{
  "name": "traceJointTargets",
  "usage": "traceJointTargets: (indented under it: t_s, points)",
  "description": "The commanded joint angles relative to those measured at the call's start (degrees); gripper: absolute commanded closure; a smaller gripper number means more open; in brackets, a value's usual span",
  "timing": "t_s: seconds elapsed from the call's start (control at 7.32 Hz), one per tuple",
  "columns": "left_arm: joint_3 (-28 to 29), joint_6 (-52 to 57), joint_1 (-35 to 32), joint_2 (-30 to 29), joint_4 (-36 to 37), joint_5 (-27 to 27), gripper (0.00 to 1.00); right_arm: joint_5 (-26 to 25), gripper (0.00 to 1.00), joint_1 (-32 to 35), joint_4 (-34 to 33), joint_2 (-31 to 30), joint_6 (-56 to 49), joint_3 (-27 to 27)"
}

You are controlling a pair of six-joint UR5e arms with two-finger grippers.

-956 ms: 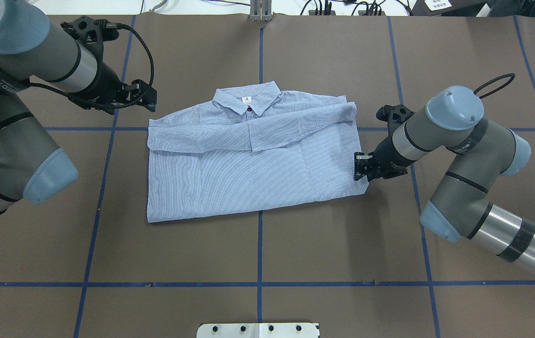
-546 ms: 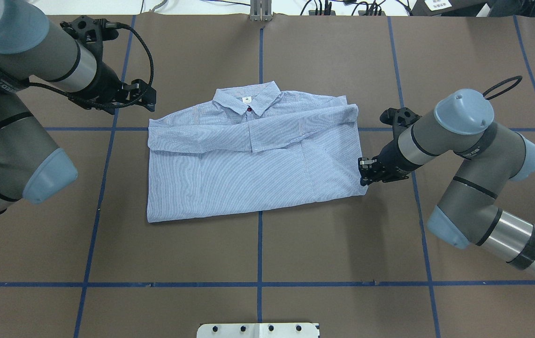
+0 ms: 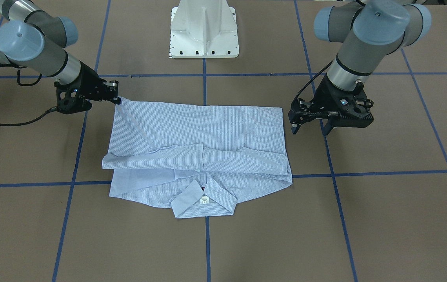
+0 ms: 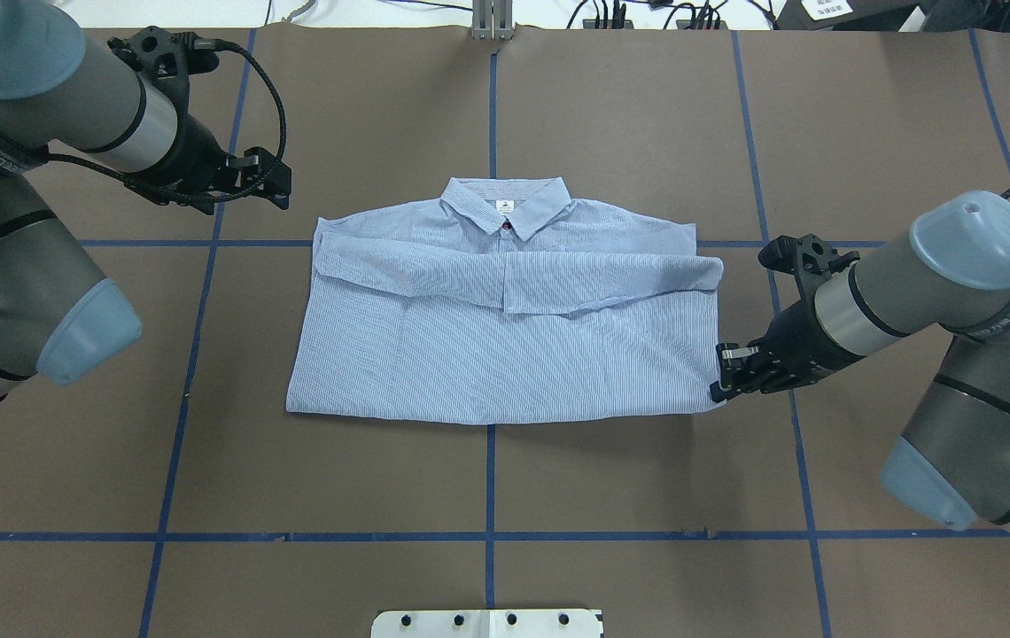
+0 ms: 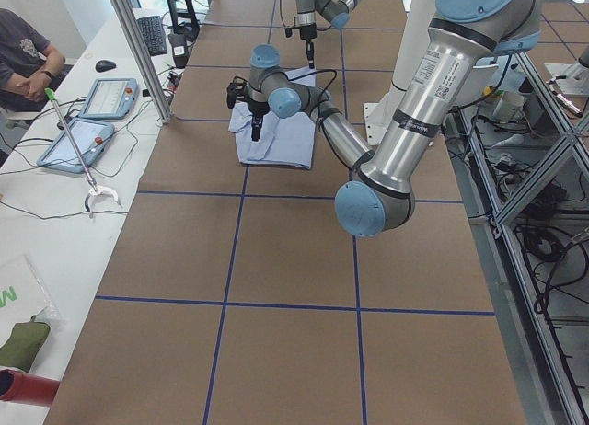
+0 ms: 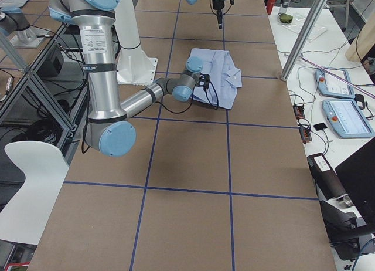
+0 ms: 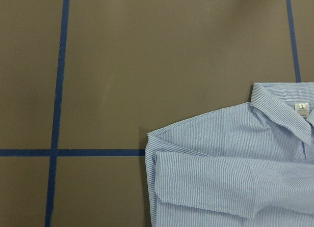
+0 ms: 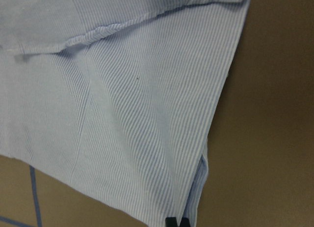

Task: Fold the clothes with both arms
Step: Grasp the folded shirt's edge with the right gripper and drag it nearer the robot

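Pinching the near corner of the shirt (image 4: 505,354), the right gripper (image 4: 718,377) is clamped on the cloth. The left gripper (image 3: 310,128) hangs with fingers spread, holding nothing. The shirt lies folded on the brown table (image 4: 505,496) with its gripped corner lifted.

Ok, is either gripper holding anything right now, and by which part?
The right gripper pinches the striped shirt by the corner of its lower edge on that arm's side. The left gripper is open, holding nothing.
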Motion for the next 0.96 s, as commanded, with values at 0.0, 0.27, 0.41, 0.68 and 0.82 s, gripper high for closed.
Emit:
traceJointTargets:
  t_s: [0.0,0.27,0.41,0.68,0.82]
  points:
    - [-0.36,-0.85,0.06,0.12,0.03,0.09,0.08,1.59,1.0,-4.35,-0.03,-8.55,0.15,9.15]
    - [-0.45,-1.03,0.15,-0.06,-0.06,0.26,0.08,4.65,1.0,-8.92,-0.03,-14.9,0.24,12.26]
    - [-0.54,-1.12,0.24,-0.06,-0.06,0.26,0.08,6.15,1.0,-10.86,-0.03,-17.36,0.24,12.44]
    - [-0.8,-1.12,0.24,-0.06,-0.06,0.35,0.08,6.95,1.0,-12.28,-0.03,-20.46,0.33,12.45]
    - [-0.8,-1.12,0.33,-0.06,-0.14,0.35,0.07,8.53,0.03,-12.11,0.06,-20.81,0.33,12.88]
